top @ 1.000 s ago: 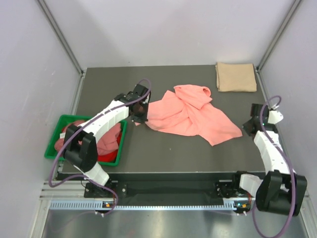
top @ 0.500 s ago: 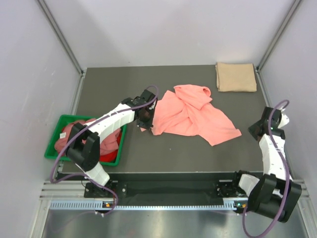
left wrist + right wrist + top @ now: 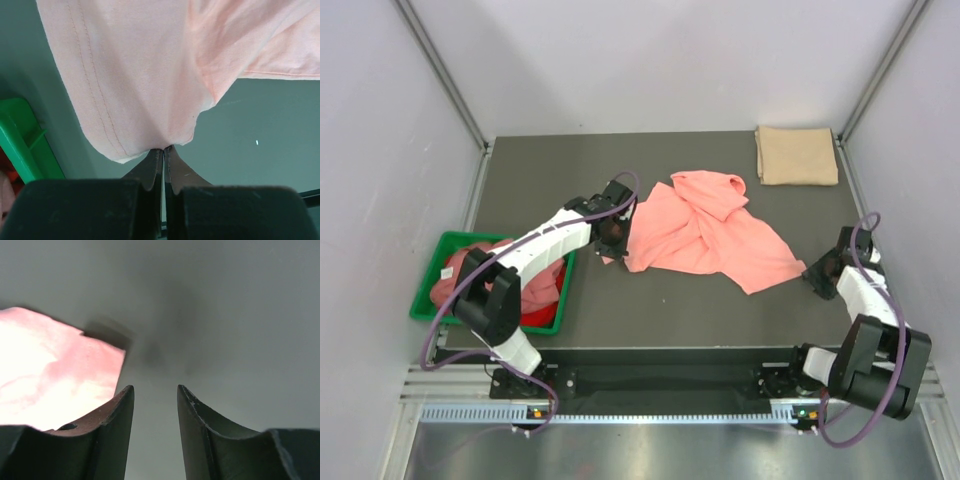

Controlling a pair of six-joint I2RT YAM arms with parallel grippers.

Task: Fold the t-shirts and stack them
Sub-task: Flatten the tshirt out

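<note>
left pincer (image 3: 163, 150): jaws pressed together, pinching the hem of the salmon shirt (image 3: 140, 75) right at the tips; cloth fans away from the pinch.
left pincer, from above (image 3: 612, 232): at the shirt's left edge, low over the table (image 3: 540, 170); tips hidden under the wrist there.
right pincer (image 3: 155, 390): jaws apart, a moderate gap, not wide; only bare table between them, nothing held.
right pincer, from above (image 3: 823, 275): low at the table's right side, just beside the shirt's near-right corner.
contact, right: cloth corner (image 3: 55, 365) shows just past the left-hand finger (image 3: 112, 425); can't tell if they touch.
salmon shirt (image 3: 705, 235): crumpled and unfolded mid-table, bunched at the far end, spread toward the right.
tan shirt (image 3: 796, 155): folded flat in the far right corner, well apart from both pincers.
green bin (image 3: 424, 283): on the table's near-left corner, holding pink and red shirts (image 3: 535, 290) in a heap.
hidden: left arm crosses over the bin and covers part of the heap; number of shirts in it unclear.
cut off: left wrist view catches only a corner of the bin (image 3: 22, 145).
hard to make out: right wrist view is blurred, the cloth washed out with no seams readable, and a dark smudge on the table ahead can't be identified.
</note>
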